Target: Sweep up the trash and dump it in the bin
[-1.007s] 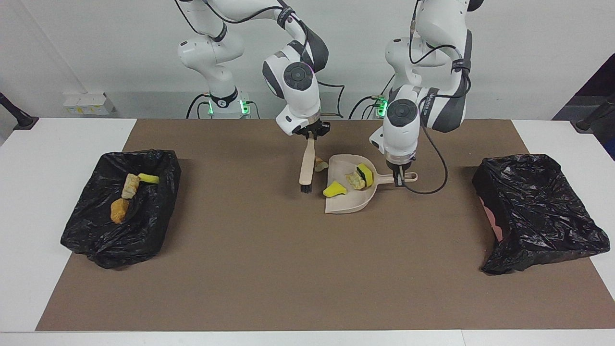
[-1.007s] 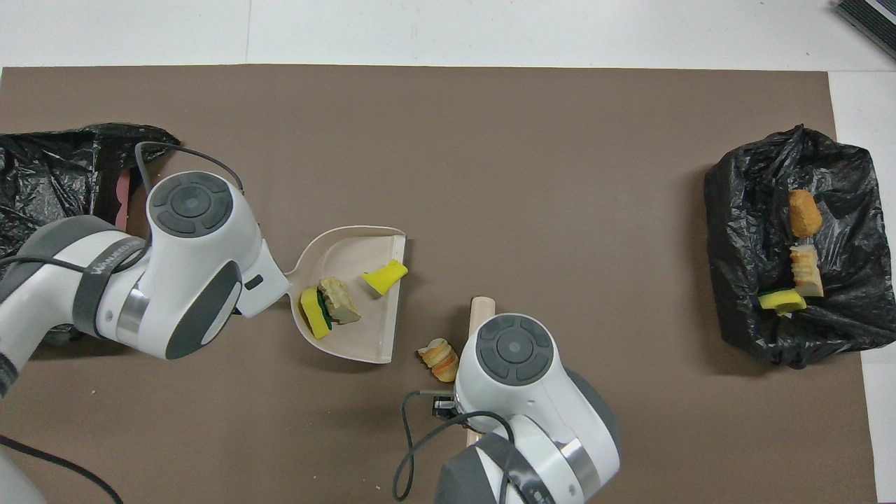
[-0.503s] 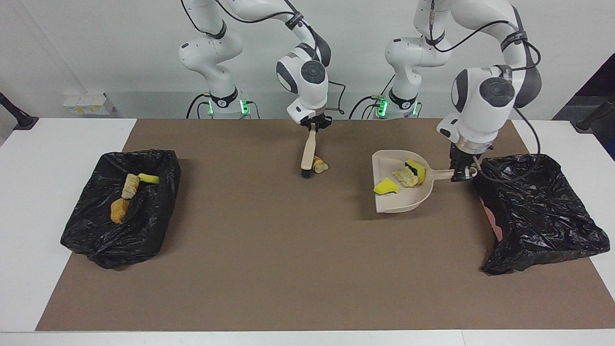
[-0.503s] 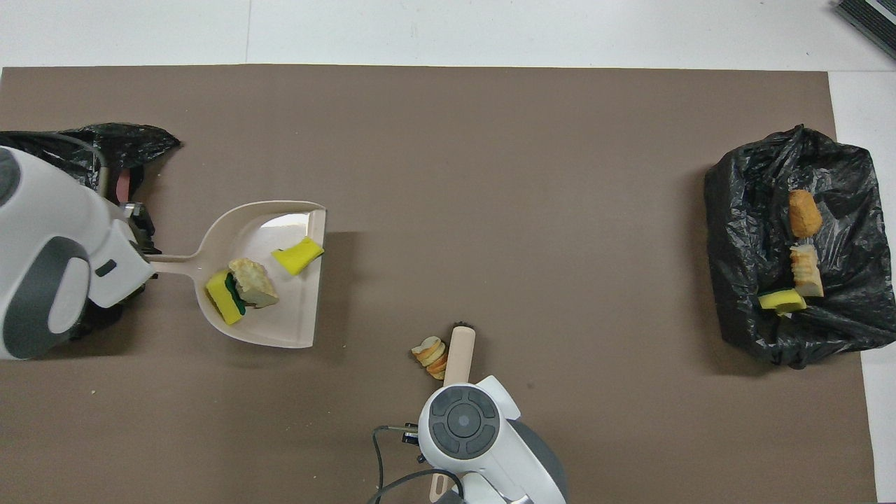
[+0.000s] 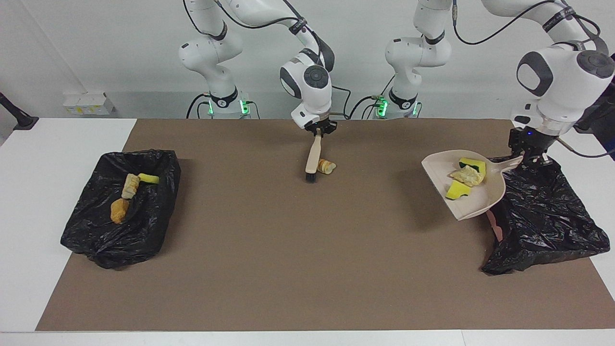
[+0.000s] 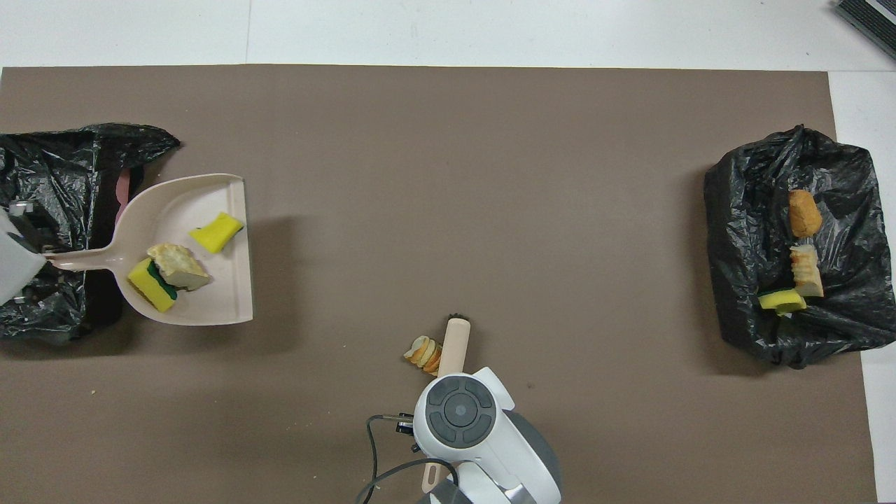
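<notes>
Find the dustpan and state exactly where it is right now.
The dustpan is lifted in the left gripper, tilted beside the black bin bag at the left arm's end of the table, carrying three scraps.

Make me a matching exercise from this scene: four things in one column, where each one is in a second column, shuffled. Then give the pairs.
Things
1. dustpan
2. brush
3. orange-brown chunk
4. striped bread-like chunk

Places
A. lying on the brown mat beside the brush head
B. held by its handle in the left gripper, raised at the edge of the black bin at the left arm's end
C. inside the black bin at the right arm's end
D. held by its handle in the right gripper, bristles down on the mat

Pairs: 1-B, 2-D, 3-C, 4-A
</notes>
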`<state>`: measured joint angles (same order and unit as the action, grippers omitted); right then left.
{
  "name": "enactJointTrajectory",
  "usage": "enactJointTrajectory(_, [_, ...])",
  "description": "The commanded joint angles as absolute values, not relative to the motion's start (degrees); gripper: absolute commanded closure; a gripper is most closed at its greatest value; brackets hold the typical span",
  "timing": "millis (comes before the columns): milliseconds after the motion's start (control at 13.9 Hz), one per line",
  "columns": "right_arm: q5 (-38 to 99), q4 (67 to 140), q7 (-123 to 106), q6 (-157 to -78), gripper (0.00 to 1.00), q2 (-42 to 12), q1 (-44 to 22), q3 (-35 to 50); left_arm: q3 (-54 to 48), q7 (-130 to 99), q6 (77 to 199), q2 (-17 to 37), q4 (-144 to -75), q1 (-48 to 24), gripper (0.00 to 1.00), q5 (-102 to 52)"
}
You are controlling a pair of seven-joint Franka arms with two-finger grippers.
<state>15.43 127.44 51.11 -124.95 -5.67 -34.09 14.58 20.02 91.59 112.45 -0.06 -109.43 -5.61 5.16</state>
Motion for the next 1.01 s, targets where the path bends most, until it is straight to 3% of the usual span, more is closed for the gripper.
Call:
enactJointTrajectory(0, [16.5, 126.3, 51.5, -125.4, 1.00, -7.1, -33.6, 14.8, 27.6, 95.8, 110.9, 3.1, -102.8, -6.4, 1.00, 1.5])
enactJointTrajectory(216, [16.5, 125.8, 51.5, -125.0, 1.00, -7.3, -33.5, 14.8, 32.3, 99.0, 110.7, 8.4, -94.6, -6.0, 1.00, 1.4])
enactJointTrajectory(360, [16.5, 125.8, 51.6, -125.0, 1.00, -7.3, -33.5, 14.8, 32.3, 98.6, 110.7, 9.1, -94.6, -6.8, 1.00, 1.6])
enactJointTrajectory(647, [16.5, 125.1, 51.6, -125.0, 1.00, -7.9, -33.1, 14.8, 30.9, 98.2, 107.7, 7.1, -100.4, -12.2, 1.00, 3.4])
enactJointTrajectory(935, [16.5, 125.0, 51.5, -124.7, 1.00, -7.9, -33.0, 14.8, 20.0, 88.9, 108.5, 1.8, -111.1, -12.7, 1.00, 10.0])
